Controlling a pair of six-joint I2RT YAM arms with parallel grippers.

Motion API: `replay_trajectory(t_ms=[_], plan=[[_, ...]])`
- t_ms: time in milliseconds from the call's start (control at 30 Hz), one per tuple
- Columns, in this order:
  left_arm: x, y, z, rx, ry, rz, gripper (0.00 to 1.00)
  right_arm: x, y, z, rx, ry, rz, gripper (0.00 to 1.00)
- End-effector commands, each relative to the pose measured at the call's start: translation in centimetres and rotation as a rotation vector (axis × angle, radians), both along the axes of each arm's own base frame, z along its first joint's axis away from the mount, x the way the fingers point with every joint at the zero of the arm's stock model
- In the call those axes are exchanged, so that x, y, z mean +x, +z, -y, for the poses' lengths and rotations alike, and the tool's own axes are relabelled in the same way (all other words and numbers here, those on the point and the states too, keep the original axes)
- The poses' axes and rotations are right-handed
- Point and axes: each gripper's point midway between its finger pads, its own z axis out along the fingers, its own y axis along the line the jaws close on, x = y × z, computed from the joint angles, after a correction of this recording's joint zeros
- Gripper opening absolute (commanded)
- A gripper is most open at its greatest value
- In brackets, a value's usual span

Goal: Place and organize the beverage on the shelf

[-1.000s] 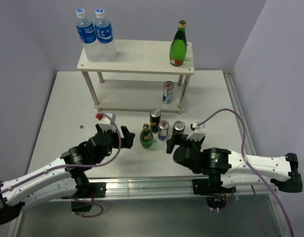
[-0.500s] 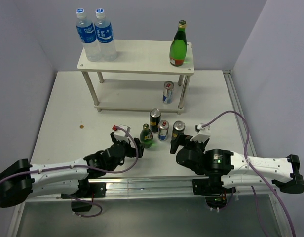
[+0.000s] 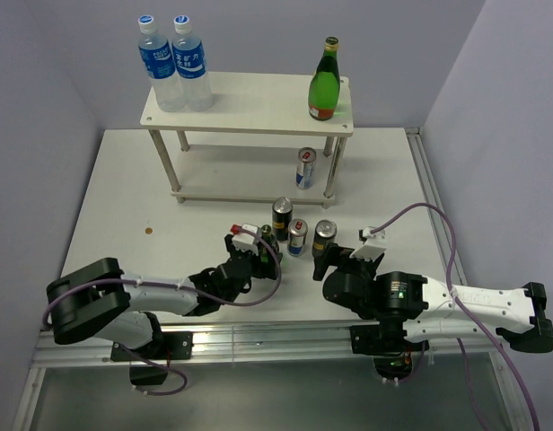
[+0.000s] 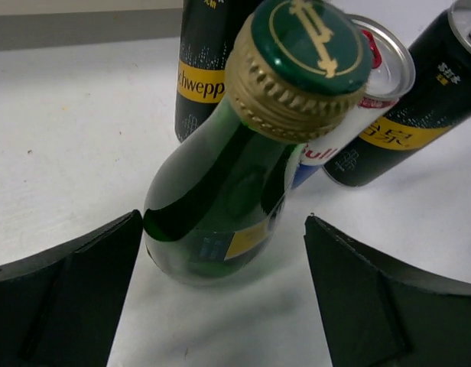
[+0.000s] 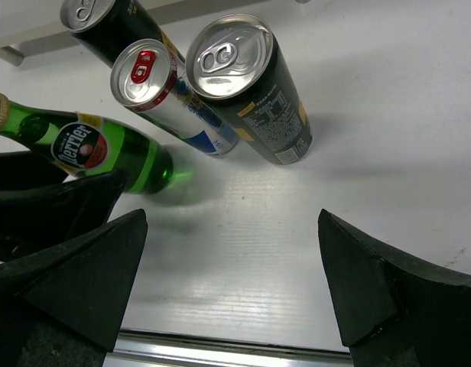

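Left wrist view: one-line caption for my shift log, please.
Left gripper, open, flanks the standing green bottle; a silver-blue can and two dark cans crowd close behind it.

1. The white two-level shelf [image 3: 250, 106] stands at the far side of the table [image 3: 124, 197].
2. A green bottle [image 3: 324, 85] stands on its top board at the right end, and a silver-blue can [image 3: 305, 168] stands on the lower board.
3. On the table in front, close together: second green bottle [image 4: 220, 191], dark can [image 3: 282, 218], second silver-blue can [image 3: 297, 238], other dark can [image 3: 324, 235].
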Motion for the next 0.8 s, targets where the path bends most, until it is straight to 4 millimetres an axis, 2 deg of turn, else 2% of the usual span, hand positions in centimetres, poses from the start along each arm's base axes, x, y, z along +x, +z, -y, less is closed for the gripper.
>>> replay_trajectory(t_ms=[0,100,167,200,267,300,400,433,467,500,533,567,600,633,667,700,767], plan=[[1.6,2.7,1.8,-0.09,0.023,0.076,0.9,0.4,0.3,0.6,0.004,-0.032,0.032,1.0],[3.1,2.1,1.7,-0.084,0.05,0.079,0.84,0.4,0.3,0.6,0.006,-0.036,0.034,1.0],[4.1,1.7,1.4,-0.069,0.076,0.08,0.72,0.3,0.3,0.8,0.014,-0.037,0.035,1.0],[4.3,1.4,1.3,-0.061,0.082,0.081,0.51,0.3,0.3,0.8,0.021,-0.036,0.037,1.0],[4.9,1.1,0.8,-0.049,0.112,0.081,0.22,0.3,0.4,0.8,0.035,-0.034,0.04,1.0],[4.9,1.1,0.7,-0.045,0.12,0.079,0.01,0.3,0.4,0.9,0.04,-0.035,0.042,1.0],[4.8,1.4,0.1,-0.026,0.132,0.071,0.0,0.3,0.4,1.0,0.05,-0.033,0.042,1.0],[4.8,3.1,0.0,-0.054,0.138,0.082,0.0,0.3,0.5,0.9,0.051,-0.033,0.043,1.0],[4.5,3.0,-0.6,-0.017,0.14,0.064,0.0,0.3,0.4,1.0,0.047,-0.034,0.044,1.0],[4.3,3.9,-0.8,-0.021,0.147,0.068,0.0,0.3,0.4,0.9,0.049,-0.034,0.044,1.0],[4.2,6.8,-1.0,-0.07,0.156,0.097,0.0,0.3,0.3,1.0,0.043,-0.034,0.044,1.0],[4.0,7.8,-1.3,-0.071,0.159,0.099,0.0,0.4,0.3,0.9,0.042,-0.038,0.044,1.0],[3.8,8.0,-2.2,-0.028,0.18,0.086,0.0,0.4,0.3,0.9,0.042,-0.038,0.044,1.0],[3.7,10.8,-2.6,-0.064,0.183,0.109,0.0,0.4,0.3,0.9,0.04,-0.039,0.045,1.0],[3.6,11.8,-3.0,-0.065,0.188,0.116,0.0,0.4,0.3,0.8,0.04,-0.038,0.045,1.0],[3.5,13.8,-3.8,-0.061,0.2,0.131,0.0,0.4,0.2,0.8,0.036,-0.037,0.045,1.0],[3.4,15.8,-4.6,-0.064,0.212,0.15,0.0,0.4,0.2,0.7,0.043,-0.035,0.046,1.0]])
